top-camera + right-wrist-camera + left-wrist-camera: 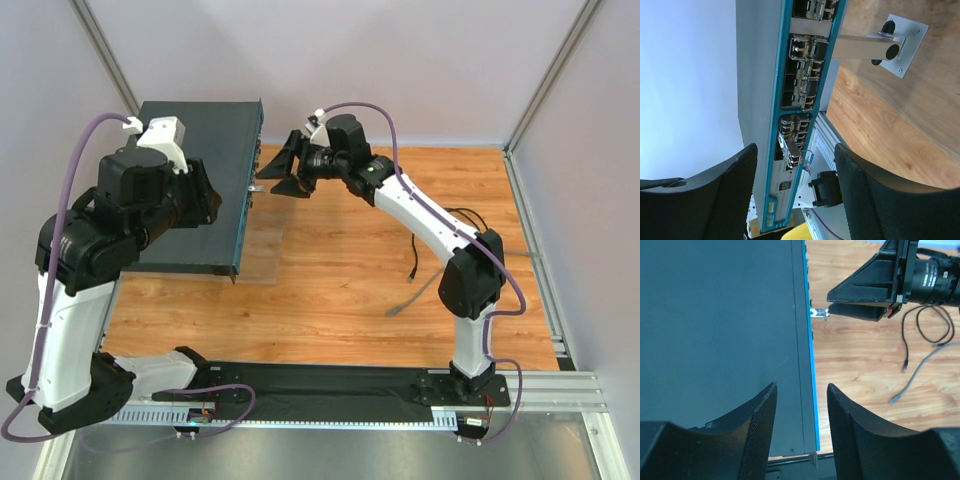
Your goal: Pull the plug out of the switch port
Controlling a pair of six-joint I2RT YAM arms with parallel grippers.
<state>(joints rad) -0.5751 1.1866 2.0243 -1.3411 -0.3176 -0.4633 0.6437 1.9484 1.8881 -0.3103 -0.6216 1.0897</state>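
While left gripper (801, 386) and right gripper (796, 148) gape | switch (218, 128) flat, dark teal | plug (792, 153) in socket

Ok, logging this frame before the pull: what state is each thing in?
switch: lying flat
plug: seated in the switch, ungripped
left claw: open, over the switch top
right claw: open, facing the plug
grey cable: loose, end free
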